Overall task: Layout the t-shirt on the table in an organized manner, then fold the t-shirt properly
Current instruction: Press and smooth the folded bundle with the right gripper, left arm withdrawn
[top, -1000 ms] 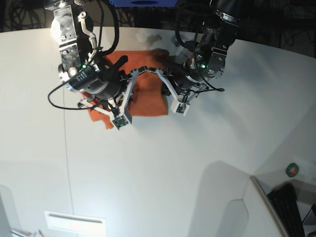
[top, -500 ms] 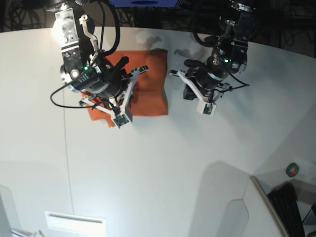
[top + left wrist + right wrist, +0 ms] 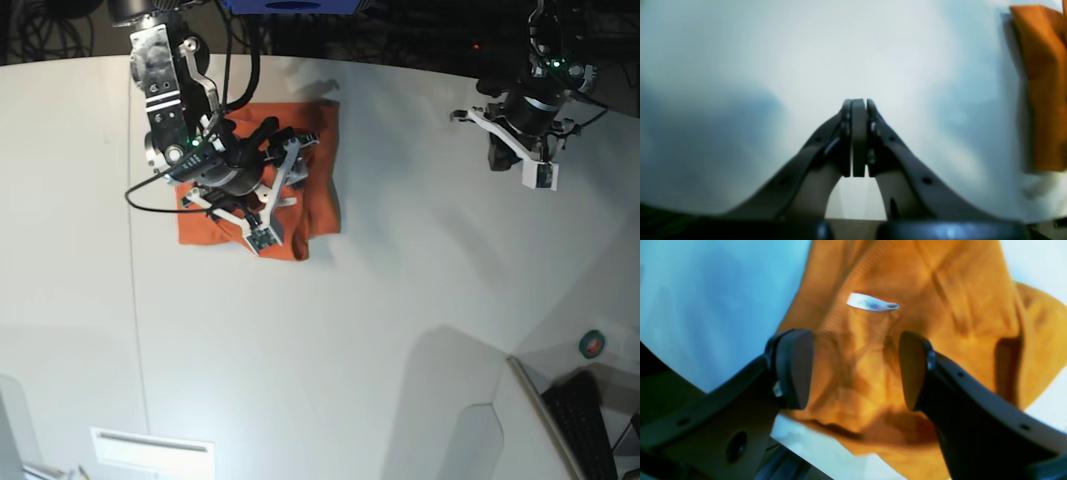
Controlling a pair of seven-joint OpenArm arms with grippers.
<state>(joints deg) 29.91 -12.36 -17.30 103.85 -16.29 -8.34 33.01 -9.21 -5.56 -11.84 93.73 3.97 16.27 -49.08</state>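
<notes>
Right gripper (image 3: pixel 855 368) open over the orange t-shirt (image 3: pixel 907 340).
Jaws stand apart, nothing pinched between the pads; rumpled cloth fills the gap, and whether the tips touch it is unclear. Small white tag (image 3: pixel 872 303) lies just beyond the fingertips beside a ribbed collar seam. Cloth is creased, with a folded lobe at the right edge. White table (image 3: pixel 706 290) shows at far left, top right and along the bottom.

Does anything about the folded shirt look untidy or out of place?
Yes. The t-shirt is a rumpled bundle, not a neat rectangle: its near edge is uneven, with one corner sticking out, and the white tag lies exposed among creases.
</notes>
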